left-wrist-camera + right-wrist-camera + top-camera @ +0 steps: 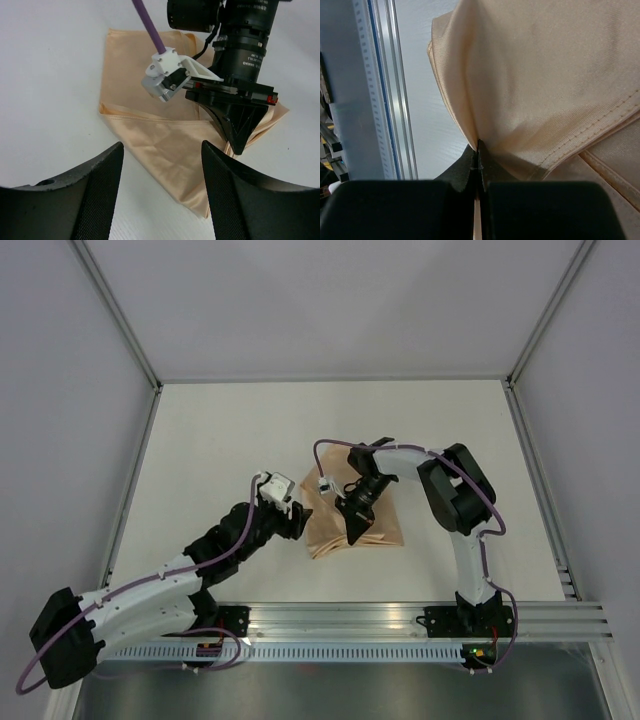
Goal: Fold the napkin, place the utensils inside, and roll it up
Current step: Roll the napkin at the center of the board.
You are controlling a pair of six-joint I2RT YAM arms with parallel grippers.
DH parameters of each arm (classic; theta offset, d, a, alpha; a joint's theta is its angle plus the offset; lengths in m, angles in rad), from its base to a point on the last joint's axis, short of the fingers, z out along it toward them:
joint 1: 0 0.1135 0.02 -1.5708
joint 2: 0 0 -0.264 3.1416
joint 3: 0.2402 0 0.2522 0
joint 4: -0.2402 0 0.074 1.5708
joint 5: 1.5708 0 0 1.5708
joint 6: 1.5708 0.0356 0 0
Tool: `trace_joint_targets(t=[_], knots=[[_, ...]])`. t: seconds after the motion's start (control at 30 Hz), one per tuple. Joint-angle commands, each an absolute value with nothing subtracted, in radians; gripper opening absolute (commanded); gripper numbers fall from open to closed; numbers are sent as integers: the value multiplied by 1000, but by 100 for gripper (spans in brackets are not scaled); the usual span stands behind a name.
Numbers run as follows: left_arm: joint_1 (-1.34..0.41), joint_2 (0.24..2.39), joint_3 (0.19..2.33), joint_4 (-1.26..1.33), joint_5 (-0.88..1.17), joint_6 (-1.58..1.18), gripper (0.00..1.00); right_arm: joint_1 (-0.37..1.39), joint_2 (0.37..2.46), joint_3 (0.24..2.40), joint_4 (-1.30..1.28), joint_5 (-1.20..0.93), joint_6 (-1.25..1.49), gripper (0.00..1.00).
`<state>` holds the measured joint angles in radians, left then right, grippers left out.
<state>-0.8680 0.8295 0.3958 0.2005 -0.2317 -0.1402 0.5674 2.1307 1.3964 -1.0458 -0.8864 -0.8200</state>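
The peach-orange napkin (375, 525) lies folded on the white table, right of centre. My right gripper (356, 534) is shut on a fold of it, the cloth pinched between the black tips (479, 150) and draped up from them. The napkin covers the middle and right of the right wrist view (545, 75). My left gripper (293, 520) is open and empty just left of the napkin; its black fingers (97, 195) frame the napkin's near corner (170, 150). The right gripper also shows in the left wrist view (239, 135). No utensils are in view.
The aluminium rail (400, 625) runs along the near table edge. Grey walls enclose the table (300, 430) on left, right and back. Purple cables loop along both arms.
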Motion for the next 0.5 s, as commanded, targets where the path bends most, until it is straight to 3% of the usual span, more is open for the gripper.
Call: trace_joint_targets(t=[0.0,0.47], knots=[[-911,906,469,181,-250,-46,69,561,2187,1414,-1054,-824,-884,0],[-1117,1305,650,120,-238,74,74,546,2241,1463,-1103,-833,-893,0]])
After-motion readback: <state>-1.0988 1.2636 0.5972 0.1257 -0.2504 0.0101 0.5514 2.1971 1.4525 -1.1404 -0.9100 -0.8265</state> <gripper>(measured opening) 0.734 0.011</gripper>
